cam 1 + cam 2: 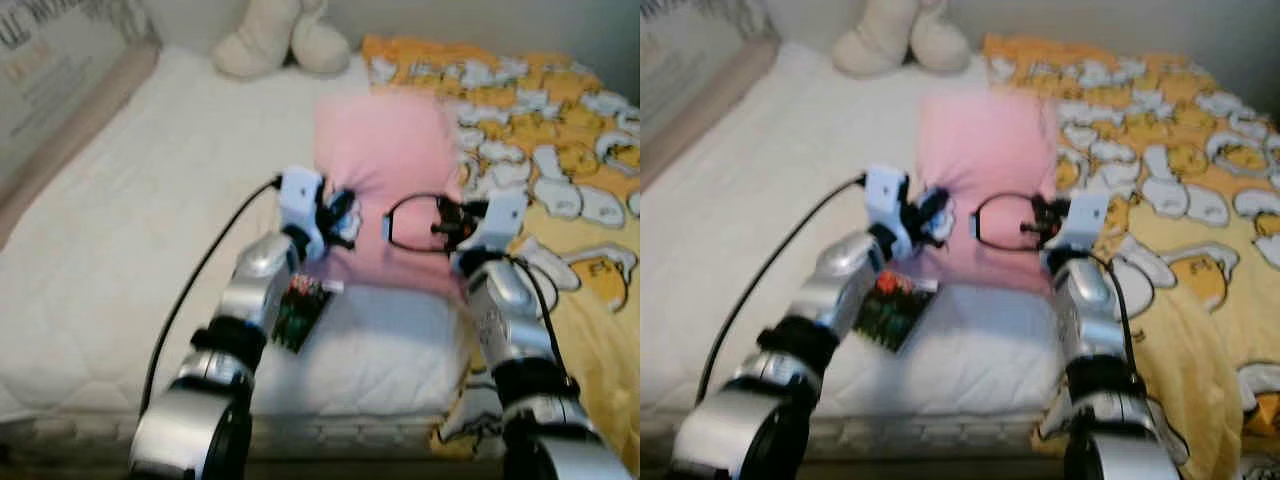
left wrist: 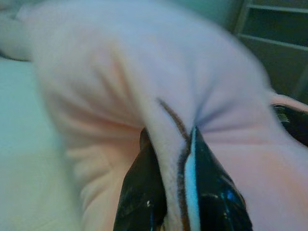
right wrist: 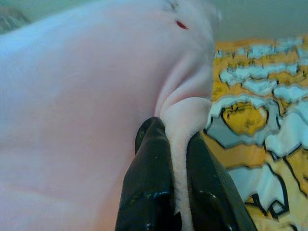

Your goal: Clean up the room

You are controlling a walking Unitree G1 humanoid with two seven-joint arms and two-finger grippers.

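Left eye view: pink pillow is held up in the air above the bed by both grippers. Left hand pinches the pillow's near-left edge; right hand pinches the near-right edge. Wrist views confirm both: fingers closed on a fold with a dark seam, fingers closed on pink fabric beside the duvet. A plush toy sits at the bed's head.

Step in hand, by judgement: two-handed repositioning of the pillow. Next move likely calls for lowering it toward the mattress.

Writing: large letters on the headboard panel, too blurred to read.
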